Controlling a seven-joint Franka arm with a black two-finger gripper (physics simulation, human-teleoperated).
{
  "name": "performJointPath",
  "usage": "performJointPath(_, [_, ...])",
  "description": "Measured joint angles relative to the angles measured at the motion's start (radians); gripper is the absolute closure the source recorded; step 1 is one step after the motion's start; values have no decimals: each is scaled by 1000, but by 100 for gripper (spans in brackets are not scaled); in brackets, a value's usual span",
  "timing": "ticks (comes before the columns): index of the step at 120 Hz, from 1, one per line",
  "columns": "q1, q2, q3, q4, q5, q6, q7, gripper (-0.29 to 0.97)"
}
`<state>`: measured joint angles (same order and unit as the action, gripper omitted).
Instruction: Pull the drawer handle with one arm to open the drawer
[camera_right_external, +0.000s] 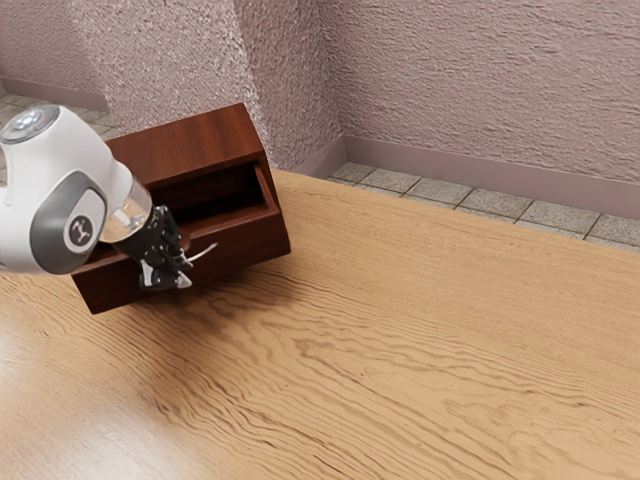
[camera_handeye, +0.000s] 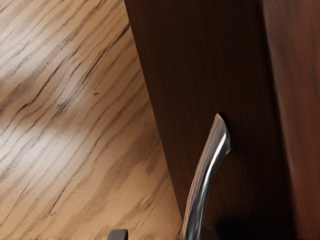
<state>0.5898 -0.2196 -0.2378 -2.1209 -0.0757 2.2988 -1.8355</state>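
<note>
A dark wooden cabinet (camera_right_external: 190, 145) stands on the table at the exterior view's left. Its drawer (camera_right_external: 215, 240) sits pulled partway out, with a dark cavity showing above the front panel. A curved silver handle (camera_right_external: 203, 251) sticks out from that front. My black gripper (camera_right_external: 167, 279) is at the handle's near end, with its fingers spread around it. In the wrist view the handle (camera_handeye: 207, 170) runs down the drawer front (camera_handeye: 200, 75) toward my hand. One fingertip (camera_handeye: 118, 234) stands apart from the handle, with table between them.
The light wooden table (camera_right_external: 400, 360) spreads wide toward the exterior view's right and front. Behind it, rough pink walls (camera_right_external: 480, 70) meet a tiled floor (camera_right_external: 500, 200). My white arm (camera_right_external: 55, 200) covers the drawer's left part.
</note>
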Motion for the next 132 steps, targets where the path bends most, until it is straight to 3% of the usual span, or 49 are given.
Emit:
performJointPath(98, [0, -38, 3, -13, 35, 15, 48, 56])
performJointPath(132, [-3, -37, 1, 72, 69, 22, 70, 56])
